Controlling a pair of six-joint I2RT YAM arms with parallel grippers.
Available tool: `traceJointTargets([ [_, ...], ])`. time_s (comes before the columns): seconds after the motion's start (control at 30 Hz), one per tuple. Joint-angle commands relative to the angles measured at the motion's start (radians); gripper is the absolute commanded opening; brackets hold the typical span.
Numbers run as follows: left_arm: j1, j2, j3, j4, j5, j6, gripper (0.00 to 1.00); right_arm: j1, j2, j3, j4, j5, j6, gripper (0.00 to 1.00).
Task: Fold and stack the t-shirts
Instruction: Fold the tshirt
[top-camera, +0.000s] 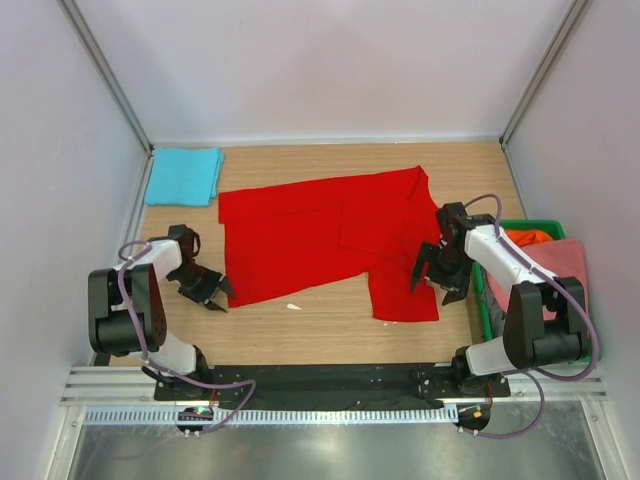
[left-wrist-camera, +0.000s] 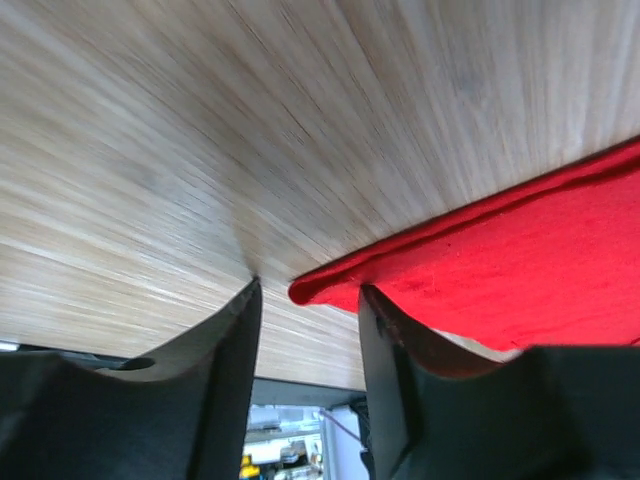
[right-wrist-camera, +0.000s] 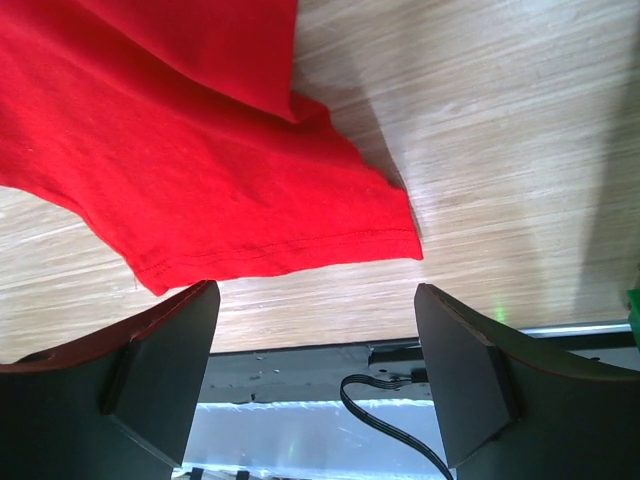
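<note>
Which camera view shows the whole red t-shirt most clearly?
The top external view. There the red t-shirt lies spread out and its full outline is visible. The left wrist view shows only one corner of it on the wood. The right wrist view shows only one hemmed end.

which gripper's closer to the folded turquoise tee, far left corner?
Left. The left gripper sits back toward the arm bases from the turquoise tee, on the same side of the table. The right gripper is across the red tee, by the green crate.
</note>
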Motion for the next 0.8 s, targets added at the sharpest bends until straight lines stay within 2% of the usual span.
traceJointTargets([
  [0.0, 0.009, -0.048, -0.005, 0.02, -0.087, 0.012, 0.46, -0.001, -0.014, -0.014, -0.015, -0.005, -0.012, 0.85],
  [0.1, 0.009, -0.005, -0.025, 0.077, -0.053, 0.001, 0.46, -0.001, -0.008, -0.036, -0.001, -0.005, -0.003, 0.85],
  [0.3, 0.009, 0.029, -0.037, 0.123, -0.038, -0.011, 0.37, -0.001, -0.001, -0.052, -0.001, 0.046, 0.014, 0.85],
  [0.47, 0.009, 0.007, -0.039, 0.122, -0.064, -0.002, 0.16, -0.001, 0.024, -0.059, 0.006, 0.056, 0.025, 0.85],
  [0.53, 0.012, 0.0, -0.03, 0.111, -0.084, 0.006, 0.01, -0.001, 0.03, -0.063, 0.013, 0.059, 0.031, 0.85],
  [0.6, 0.014, -0.007, -0.011, 0.097, -0.09, 0.024, 0.0, -0.001, 0.032, -0.072, 0.023, 0.056, 0.031, 0.84],
  [0.77, 0.014, -0.017, 0.023, 0.085, -0.095, 0.055, 0.0, -0.001, 0.032, -0.106, 0.072, 0.05, 0.038, 0.75],
])
